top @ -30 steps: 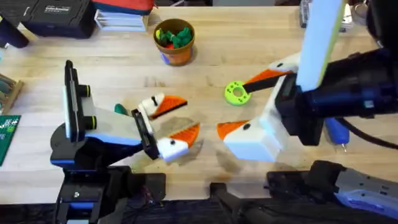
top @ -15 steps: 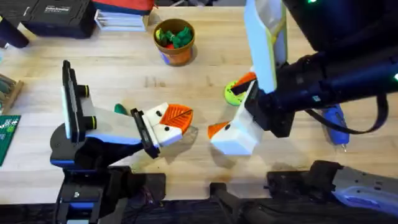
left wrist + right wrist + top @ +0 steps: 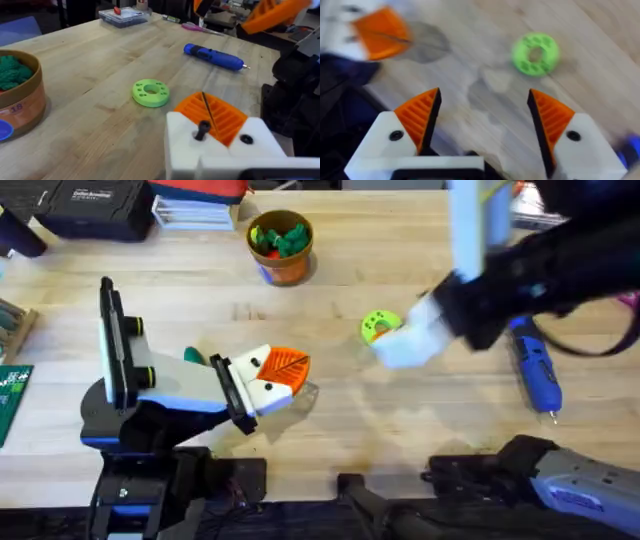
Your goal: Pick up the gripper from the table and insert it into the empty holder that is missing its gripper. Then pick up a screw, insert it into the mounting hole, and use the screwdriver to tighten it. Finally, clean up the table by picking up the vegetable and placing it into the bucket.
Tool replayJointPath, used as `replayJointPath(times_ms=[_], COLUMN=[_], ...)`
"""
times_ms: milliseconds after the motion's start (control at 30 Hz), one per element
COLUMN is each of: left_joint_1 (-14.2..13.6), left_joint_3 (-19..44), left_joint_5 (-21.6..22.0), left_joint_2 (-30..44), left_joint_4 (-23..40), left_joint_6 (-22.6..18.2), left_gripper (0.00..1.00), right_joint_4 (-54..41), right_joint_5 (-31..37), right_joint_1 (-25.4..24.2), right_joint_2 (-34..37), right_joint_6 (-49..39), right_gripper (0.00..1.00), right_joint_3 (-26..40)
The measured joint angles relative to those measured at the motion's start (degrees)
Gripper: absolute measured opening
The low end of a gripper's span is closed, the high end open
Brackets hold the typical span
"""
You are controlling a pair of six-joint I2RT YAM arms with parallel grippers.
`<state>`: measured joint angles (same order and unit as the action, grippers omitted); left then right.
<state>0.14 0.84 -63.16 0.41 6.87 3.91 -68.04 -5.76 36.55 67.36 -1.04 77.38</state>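
Overhead, the left gripper [image 3: 275, 380] is seen pressed together, while the right gripper's [image 3: 482, 120] orange ribbed pads are spread and empty. The blue pen-shaped screwdriver [image 3: 535, 370] lies untouched; screwing and cleanup are judged outstanding.

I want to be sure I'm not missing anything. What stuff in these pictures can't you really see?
- The vegetable: overhead, mostly hidden behind the left arm's white body.
- The right gripper: overhead, smeared by motion; its fingers look open in the right wrist view.
- The lime-green ring: overhead, partly covered by that gripper.
- The bucket: left wrist view, cut off by the edge.
- The screw: too small to find.
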Motion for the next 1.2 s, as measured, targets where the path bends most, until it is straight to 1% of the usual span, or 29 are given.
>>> replayJointPath(times_ms=[100, 267, 300, 433, 567, 700, 767, 867, 1100, 1200], left_joint_1=[0.0, 0.0, 0.0, 0.0, 0.0, 0.0, 0.0, 0.0, 0.0, 0.0], left_joint_3=[0.0, 0.0, 0.0, 0.0, 0.0, 0.0, 0.0, 0.0, 0.0, 0.0], left_joint_5=[0.02, 0.04, 0.04, 0.17, 0.19, 0.2, 0.2, 0.2, 0.32, 0.39], left_joint_2=[-0.01, -0.01, 0.01, -0.01, -0.01, 0.01, -0.01, 0.02, -0.01, -0.01], left_joint_4=[0.0, 0.0, 0.0, 0.0, 0.0, 0.0, 0.0, 0.0, -0.02, -0.04], left_joint_6=[0.02, 0.02, 0.02, 0.0, 0.02, 0.01, 0.0, 0.02, -0.01, 0.02], left_gripper=[0.005, 0.005, 0.005, 0.005, 0.005, 0.005, 0.005, 0.005, 0.005, 0.005], right_joint_4=[-2.59, -2.24, -1.56, -0.73, 0.93, 3.05, 2.37, 2.9, 6.09, 6.88], right_joint_5=[3.43, 7.18, 8.62, 9.88, 10.82, 10.9, 10.93, 11.06, 10.21, 10.03], right_joint_1=[-10.25, -26.29, -33.41, -41.33, -49.31, -56.89, -59.56, -61.61, -62.24, -62.24], right_joint_2=[-0.2, -0.22, -0.22, -0.22, 0.14, 3.5, 6.18, 9.95, 16.29, 20.4], right_joint_6=[0.18, 0.42, 0.48, -1.68, -8.42, -12.67, -13.59, -15.24, -19.42, -21.06], right_gripper=[0.994, 0.994, 0.994, 0.994, 0.994, 0.994, 0.994, 0.994, 0.994, 0.994], right_joint_3=[-0.02, -0.02, -0.02, -0.02, -0.07, -1.05, -2.15, -4.18, -9.01, -11.54])
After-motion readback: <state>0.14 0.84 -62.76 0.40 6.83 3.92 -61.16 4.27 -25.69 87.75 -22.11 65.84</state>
